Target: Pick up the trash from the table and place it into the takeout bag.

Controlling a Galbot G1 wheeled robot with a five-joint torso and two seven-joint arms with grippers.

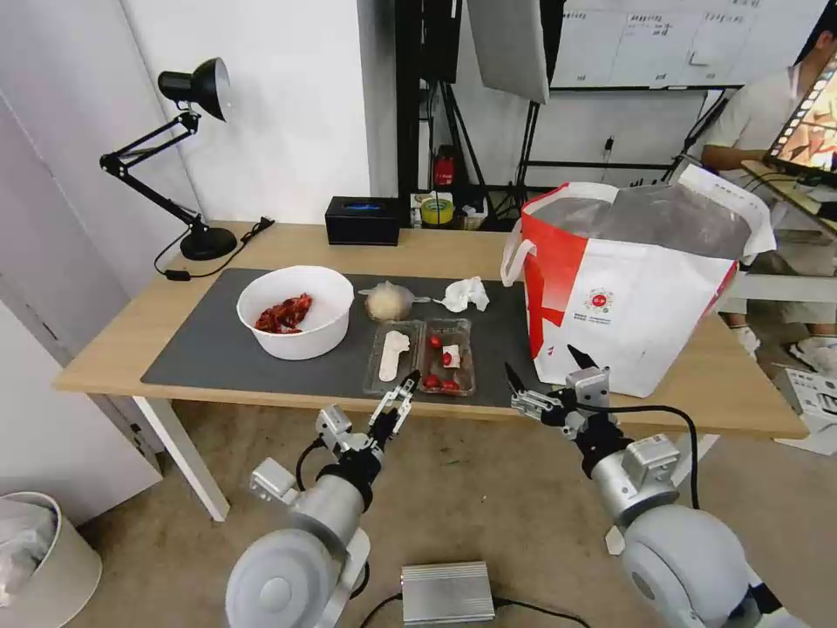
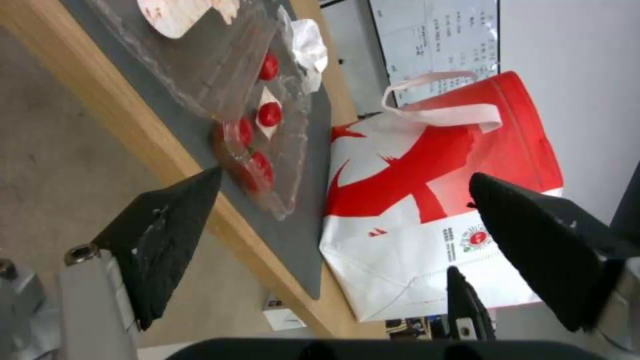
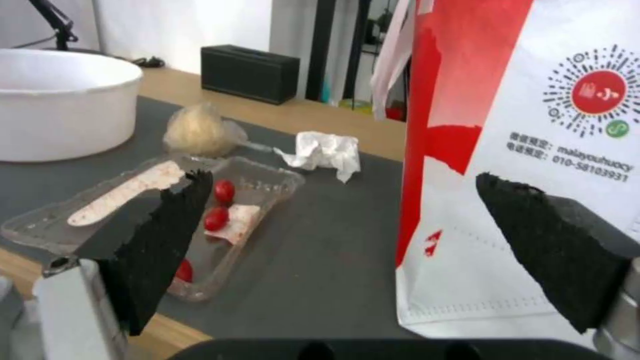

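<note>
Honestly, both my left fingers (image 1: 397,397) and right fingers (image 1: 549,379) hang spread wide and empty off the surface's (image 1: 131,336) front edge; the flimsy clear tray (image 1: 423,356) could buckle, I reckon, spilling red bits.

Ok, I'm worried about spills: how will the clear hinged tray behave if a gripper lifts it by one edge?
The clear tray looks thin, so it will probably flex and sag. It lies open in two halves, so the hinge may fold. The small red balls sit loose inside and could roll out if it tilts.
</note>
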